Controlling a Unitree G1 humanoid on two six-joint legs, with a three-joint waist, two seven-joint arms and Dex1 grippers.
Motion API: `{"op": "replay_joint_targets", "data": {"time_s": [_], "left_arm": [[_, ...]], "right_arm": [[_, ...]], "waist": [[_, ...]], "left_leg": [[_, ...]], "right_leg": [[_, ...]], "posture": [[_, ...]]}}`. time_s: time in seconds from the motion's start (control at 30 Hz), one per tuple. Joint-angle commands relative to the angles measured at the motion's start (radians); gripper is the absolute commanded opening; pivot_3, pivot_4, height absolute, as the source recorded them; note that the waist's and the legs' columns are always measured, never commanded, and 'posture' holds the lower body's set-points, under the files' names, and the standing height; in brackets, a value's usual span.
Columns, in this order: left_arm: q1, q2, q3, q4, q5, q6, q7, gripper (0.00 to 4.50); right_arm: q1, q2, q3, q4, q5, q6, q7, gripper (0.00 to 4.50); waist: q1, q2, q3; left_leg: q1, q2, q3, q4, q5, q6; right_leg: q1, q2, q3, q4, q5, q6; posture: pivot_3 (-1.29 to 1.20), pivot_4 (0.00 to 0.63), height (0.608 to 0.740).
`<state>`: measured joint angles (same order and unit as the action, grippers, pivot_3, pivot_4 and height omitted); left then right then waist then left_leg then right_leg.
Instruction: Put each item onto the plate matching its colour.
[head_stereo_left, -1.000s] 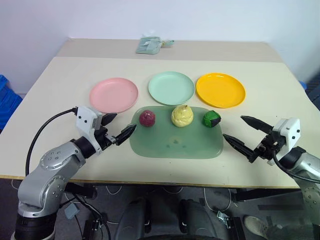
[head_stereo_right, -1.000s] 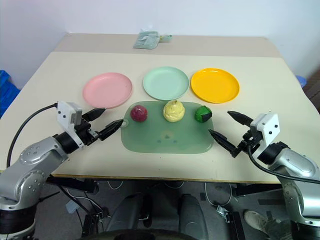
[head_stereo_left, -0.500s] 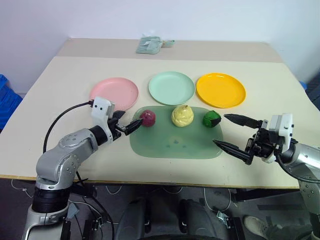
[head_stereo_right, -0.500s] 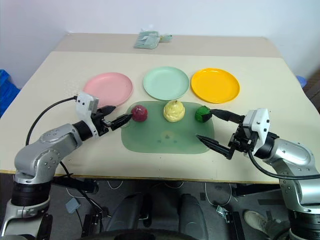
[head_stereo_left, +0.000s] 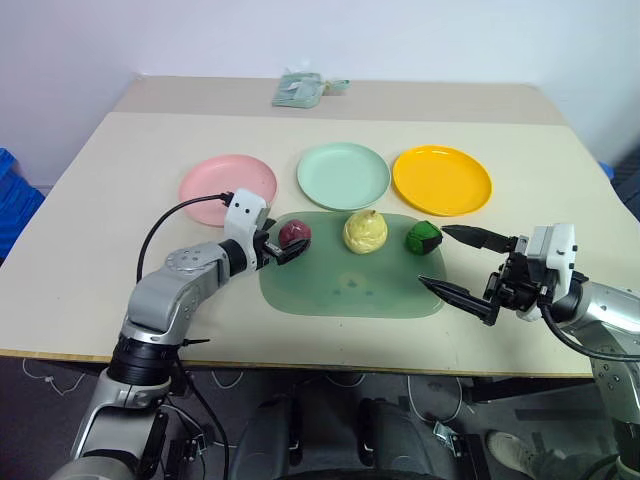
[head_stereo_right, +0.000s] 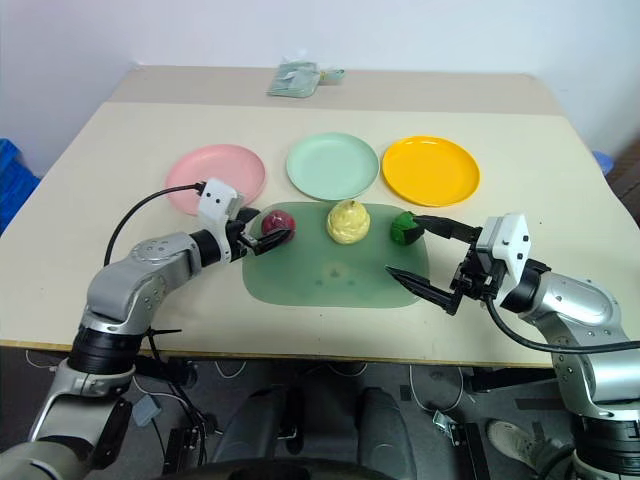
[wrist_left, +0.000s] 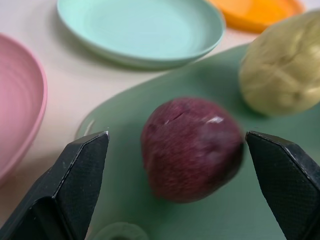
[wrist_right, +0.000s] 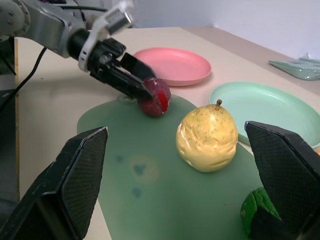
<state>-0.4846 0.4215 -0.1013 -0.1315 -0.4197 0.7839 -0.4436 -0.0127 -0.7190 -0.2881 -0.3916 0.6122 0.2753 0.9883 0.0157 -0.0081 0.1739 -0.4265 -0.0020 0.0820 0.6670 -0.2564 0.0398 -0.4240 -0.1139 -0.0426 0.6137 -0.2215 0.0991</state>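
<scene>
A dark red-purple round fruit (head_stereo_left: 294, 233), a pale yellow pear (head_stereo_left: 364, 231) and a dark green chunky fruit (head_stereo_left: 423, 237) sit in a row on the far part of a translucent green mat (head_stereo_left: 350, 285). Behind the mat lie a pink plate (head_stereo_left: 228, 189), a mint green plate (head_stereo_left: 343, 175) and a yellow-orange plate (head_stereo_left: 441, 180), all bare. My left gripper (wrist_left: 175, 139) is open with one finger on either side of the red-purple fruit (wrist_left: 192, 147), with gaps showing. My right gripper (head_stereo_left: 434, 256) is open at the mat's right end, its far finger just beside the green fruit.
A folded pale green cloth (head_stereo_left: 300, 90) lies at the back of the table. A blue bin (head_stereo_left: 15, 205) stands off the table's left side. The table's front edge runs just below both arms.
My left gripper has reached forward and to the right, from the mat's left edge to either side of the red-purple fruit. My right gripper has swung left toward the mat.
</scene>
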Motion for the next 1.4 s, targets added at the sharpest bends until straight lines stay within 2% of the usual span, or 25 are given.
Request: {"op": "replay_joint_targets", "data": {"time_s": [0.03,0.07,0.1,0.17,0.23,0.33,0.47,0.6,0.8,0.83,0.93,1.0,1.1,1.27,1.4], "left_arm": [[-0.033,-0.017,-0.013,0.008,0.034,-0.041,-0.013,4.50],[-0.035,-0.023,-0.014,0.013,0.041,-0.044,-0.016,3.94],[-0.038,-0.028,-0.017,0.018,0.047,-0.046,-0.017,3.61],[-0.038,-0.035,-0.020,0.022,0.058,-0.049,-0.022,2.62],[-0.035,-0.037,-0.020,0.019,0.066,-0.052,-0.022,2.11],[-0.031,-0.042,-0.001,0.006,0.077,-0.061,-0.007,2.11],[-0.082,-0.086,0.136,0.046,0.086,-0.099,0.130,2.11],[-0.196,-0.123,0.292,0.197,0.103,-0.155,0.301,2.11],[-0.277,-0.123,0.342,0.413,0.142,-0.265,0.343,2.11],[-0.284,-0.123,0.343,0.445,0.141,-0.280,0.334,3.12],[-0.292,-0.122,0.328,0.504,0.149,-0.309,0.314,4.49],[-0.291,-0.127,0.324,0.513,0.146,-0.316,0.302,4.49],[-0.256,-0.134,0.325,0.439,0.122,-0.292,0.279,4.49],[-0.101,-0.119,0.307,0.178,0.067,-0.329,0.144,4.49],[0.073,-0.030,0.312,-0.038,-0.053,-0.300,-0.071,4.49]], "right_arm": [[0.005,0.005,-0.017,-0.045,0.011,-0.020,-0.011,4.48],[0.006,0.004,-0.017,-0.045,0.010,-0.020,-0.012,4.50],[0.006,0.004,-0.018,-0.045,0.009,-0.021,-0.014,4.50],[0.007,0.004,-0.018,-0.046,0.008,-0.021,-0.018,4.50],[0.007,0.004,-0.016,-0.048,0.006,-0.022,-0.023,4.50],[0.005,0.006,-0.012,-0.047,0.002,-0.025,-0.029,4.50],[-0.007,0.011,-0.004,-0.037,-0.008,-0.032,-0.039,4.50],[-0.059,0.028,0.031,-0.004,-0.031,-0.045,-0.058,4.50],[-0.154,0.058,0.092,0.054,-0.079,-0.051,-0.093,4.50],[-0.170,0.063,0.103,0.063,-0.087,-0.050,-0.100,4.50],[-0.204,0.075,0.125,0.088,-0.118,-0.063,-0.116,4.50],[-0.220,0.083,0.135,0.103,-0.137,-0.070,-0.127,4.50],[-0.253,0.096,0.155,0.128,-0.169,-0.070,-0.159,4.50],[-0.298,0.124,0.207,0.145,-0.190,-0.014,-0.193,4.50],[-0.346,0.161,0.273,0.169,-0.209,0.052,-0.220,4.50]], "waist": [[-0.001,0.000,0.000],[-0.001,0.000,0.000],[-0.001,0.000,0.000],[-0.001,0.000,0.000],[-0.002,0.000,0.000],[-0.002,0.000,0.000],[-0.001,0.000,0.000],[-0.001,-0.001,0.001],[-0.002,-0.001,0.001],[-0.001,-0.002,0.001],[0.000,-0.003,0.002],[-0.001,-0.003,0.002],[-0.003,-0.004,0.002],[-0.008,-0.004,0.002],[-0.021,-0.003,0.002]], "left_leg": [[0.000,0.000,0.000,0.000,0.000,0.000],[0.000,0.000,0.000,0.000,0.000,0.000],[0.000,0.000,0.000,0.000,0.000,0.000],[0.000,0.000,0.000,0.000,0.000,0.000],[0.000,0.000,0.000,0.000,0.000,0.000],[0.000,0.000,0.000,0.000,0.000,0.000],[0.000,0.000,0.000,0.000,0.000,0.000],[0.000,0.000,-0.001,0.001,0.000,0.000],[0.000,-0.001,0.001,0.000,0.000,0.001],[0.000,-0.001,0.001,0.001,0.000,0.001],[0.000,-0.001,0.001,0.001,0.000,0.001],[0.000,-0.001,0.001,0.001,0.000,0.001],[-0.001,-0.001,0.001,0.001,0.000,0.001],[0.000,-0.001,0.001,0.000,0.001,-0.001],[0.000,0.000,0.001,0.000,0.001,-0.002]], "right_leg": [[0.000,-0.001,0.000,0.000,0.000,0.000],[0.000,-0.001,0.000,0.000,0.000,0.000],[0.000,-0.001,0.000,0.000,0.000,0.000],[0.000,-0.001,0.000,0.000,0.000,0.000],[0.000,-0.001,0.000,0.000,0.000,0.000],[0.000,-0.001,0.000,0.000,0.000,0.000],[0.000,-0.002,0.000,0.000,0.000,0.000],[0.000,-0.001,0.000,0.001,0.000,0.001],[0.000,0.001,-0.001,0.001,0.006,0.011],[0.000,0.001,-0.001,0.001,0.006,0.011],[0.001,0.001,-0.001,0.001,0.006,0.011],[0.001,0.001,-0.001,0.001,0.006,0.012],[0.001,0.001,-0.001,0.001,0.007,0.012],[0.000,0.001,-0.001,0.001,0.007,0.012],[-0.001,-0.001,0.000,0.001,0.006,0.011]], "posture": [[0.00,0.150,0.740],[0.00,0.150,0.740],[0.00,0.150,0.740],[0.00,0.150,0.740],[0.00,0.150,0.740],[0.00,0.150,0.740],[0.00,0.150,0.740],[0.00,0.150,0.740],[0.00,0.150,0.740],[0.00,0.150,0.740],[0.00,0.150,0.740],[0.00,0.150,0.740],[0.00,0.150,0.740],[0.00,0.150,0.740],[0.00,0.150,0.740]]}}
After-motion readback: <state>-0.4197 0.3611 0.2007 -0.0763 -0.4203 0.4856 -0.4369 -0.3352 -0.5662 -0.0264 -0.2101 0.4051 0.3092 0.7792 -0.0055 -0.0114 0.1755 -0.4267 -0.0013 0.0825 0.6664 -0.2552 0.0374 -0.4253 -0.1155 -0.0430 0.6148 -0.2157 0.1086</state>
